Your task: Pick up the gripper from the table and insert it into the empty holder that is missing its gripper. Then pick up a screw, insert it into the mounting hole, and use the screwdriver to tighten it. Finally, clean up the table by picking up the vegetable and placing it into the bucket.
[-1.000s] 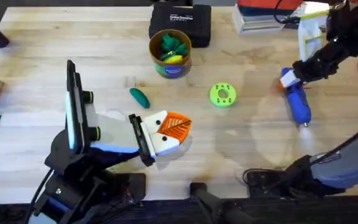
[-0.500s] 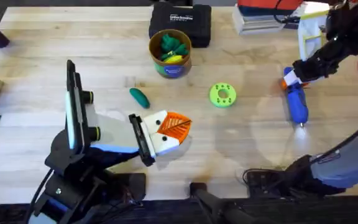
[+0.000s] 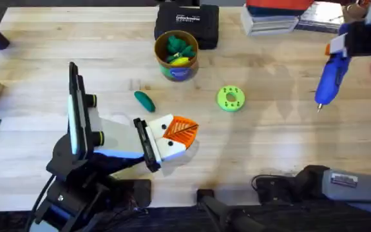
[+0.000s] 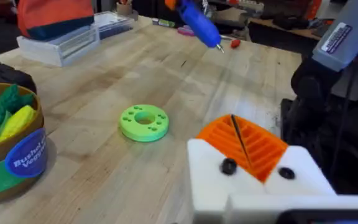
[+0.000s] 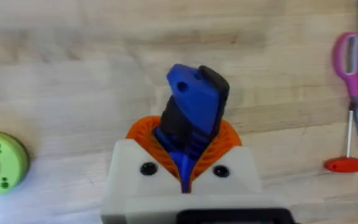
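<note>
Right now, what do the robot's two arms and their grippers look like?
Both arms are black, with dark cables at the bases. The left gripper has white angular mounts bearing orange ribbed wedges, with small dark screws in the white. The right gripper is built the same. The right arm's lower link carries a grey sleeve with a printed label.

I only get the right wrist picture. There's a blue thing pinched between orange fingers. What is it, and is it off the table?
Observer: It is the screwdriver, clamped in the right gripper. The left wrist view shows it held above the table, thin metal tip slanting down.
Operator: Anything left to tidy?
Observer: Yes, the vegetable lies on the table, apart from the bucket.
Operator: Is the bucket empty?
Observer: No, a green leafy toy and a yellow toy sit inside.
</note>
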Available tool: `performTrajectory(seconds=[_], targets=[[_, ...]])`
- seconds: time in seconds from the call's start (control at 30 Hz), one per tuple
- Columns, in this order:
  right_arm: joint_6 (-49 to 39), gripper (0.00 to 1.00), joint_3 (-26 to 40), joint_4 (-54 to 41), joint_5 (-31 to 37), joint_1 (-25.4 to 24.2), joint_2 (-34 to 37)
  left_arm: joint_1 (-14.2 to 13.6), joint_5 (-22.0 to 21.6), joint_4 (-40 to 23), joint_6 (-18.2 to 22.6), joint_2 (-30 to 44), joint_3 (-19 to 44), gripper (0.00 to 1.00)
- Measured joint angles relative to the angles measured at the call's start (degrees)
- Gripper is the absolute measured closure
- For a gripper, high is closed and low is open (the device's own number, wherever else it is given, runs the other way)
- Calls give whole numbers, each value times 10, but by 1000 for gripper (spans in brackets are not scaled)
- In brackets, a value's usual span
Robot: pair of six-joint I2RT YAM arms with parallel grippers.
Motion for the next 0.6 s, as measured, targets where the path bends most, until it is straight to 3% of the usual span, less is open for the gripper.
performTrajectory(seconds=[0.27, 0.6], targets=[[52, 971, -5, -14, 0, 58, -125, 0, 0, 0, 0, 0, 0, 989], [137, 971, -148, 40, 1, 208, -290, 0, 0, 0, 0, 0, 0, 989]])
